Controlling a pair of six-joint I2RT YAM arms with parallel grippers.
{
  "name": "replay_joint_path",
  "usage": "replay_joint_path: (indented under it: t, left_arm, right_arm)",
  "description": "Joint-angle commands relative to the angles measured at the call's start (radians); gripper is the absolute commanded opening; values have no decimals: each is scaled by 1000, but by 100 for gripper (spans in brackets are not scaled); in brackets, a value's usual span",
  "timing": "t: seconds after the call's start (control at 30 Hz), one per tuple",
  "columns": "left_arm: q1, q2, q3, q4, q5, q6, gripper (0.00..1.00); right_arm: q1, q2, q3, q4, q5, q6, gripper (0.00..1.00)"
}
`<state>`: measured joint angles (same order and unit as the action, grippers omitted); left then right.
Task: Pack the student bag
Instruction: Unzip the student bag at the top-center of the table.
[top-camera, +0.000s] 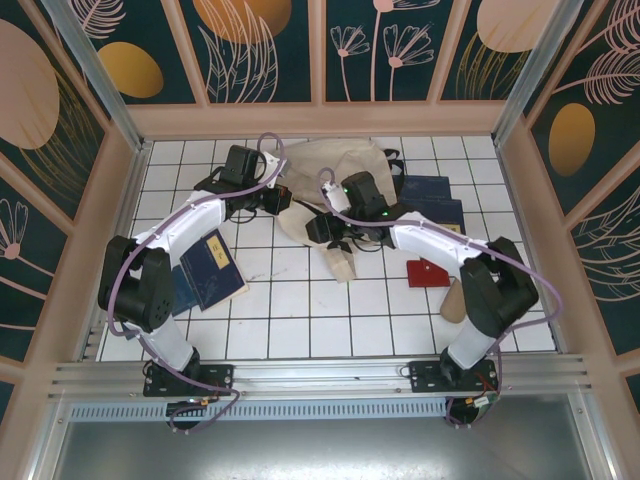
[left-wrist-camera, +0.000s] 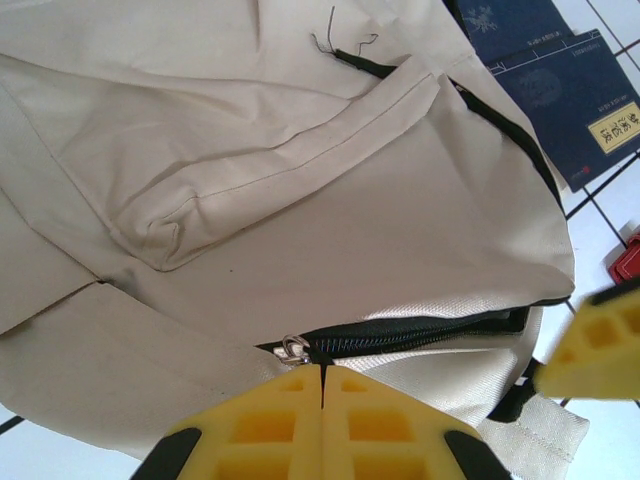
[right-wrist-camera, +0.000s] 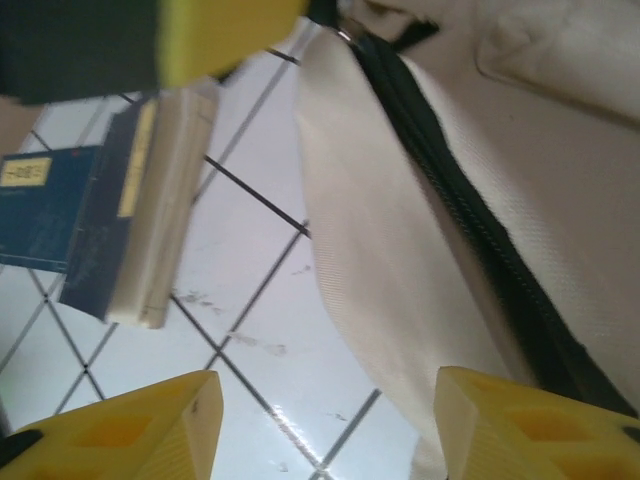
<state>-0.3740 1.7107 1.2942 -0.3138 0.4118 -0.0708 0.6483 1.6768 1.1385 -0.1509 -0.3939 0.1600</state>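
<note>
The student bag (top-camera: 345, 170), a large cream soft canvas backpack with dark zipper lines, lay slumped on the white tiled bench (top-camera: 300, 320). It was directly ahead of both claws, which met at its near edge.

The left claw (left-wrist-camera: 322, 385) was closed, its yellow fingers pressed flat together with their tips against the bag's fabric at the black zipper (left-wrist-camera: 420, 332). A small metal pull ring (left-wrist-camera: 293, 347) sat just beyond the tips, a little to their left. Whether any cloth or tab was pinched between the fingers I could not tell. From there the zipper ran off to this claw's right, along the bag's lower edge.

The right claw (right-wrist-camera: 330, 430) stood open, its yellow fingers well apart above the tiles. The bag's hem and zipper band lay ahead of it, running down toward its right finger.

To the right claw's left, a thick navy blue book with cream page edges (right-wrist-camera: 130, 200) lay flat on the tiles, apart from the bag. Far ahead and to the right of the left claw, two flat navy blue books (left-wrist-camera: 560, 90) overlapped just beside the bag — one carried a pale yellow label. Behind the right claw and to its right, a small red wedge-shaped object (top-camera: 428, 272) rested on the bench, well apart from the bag.
</note>
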Motion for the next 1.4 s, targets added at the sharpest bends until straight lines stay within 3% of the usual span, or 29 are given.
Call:
replay_joint_path:
  t: [0.0,0.47,0.63,0.77,0.9,1.03,1.37]
  left_arm:
    - [-2,-32,-9,33,20,4,0]
    - [-2,-34,-7,31,22,4,0]
    - [-2,-34,-5,36,35,0,0]
    - [-2,-34,-3,39,37,-4,0]
    - [-2,-36,1,48,-30,-30,0]
    - [0,-19,20,31,-156,-56,0]
    - [0,66,74,41,-304,-70,0]
  right_arm:
    - [-15,49,69,-3,37,48,62]
    - [-9,76,119,-70,259,-106,66]
    - [10,150,178,-65,176,-213,61]
    - [32,212,248,-51,115,-286,53]
    - [33,222,239,-4,62,-294,33]
    - [33,132,92,60,58,-299,10]
    - [45,-4,-113,6,-13,-367,6]
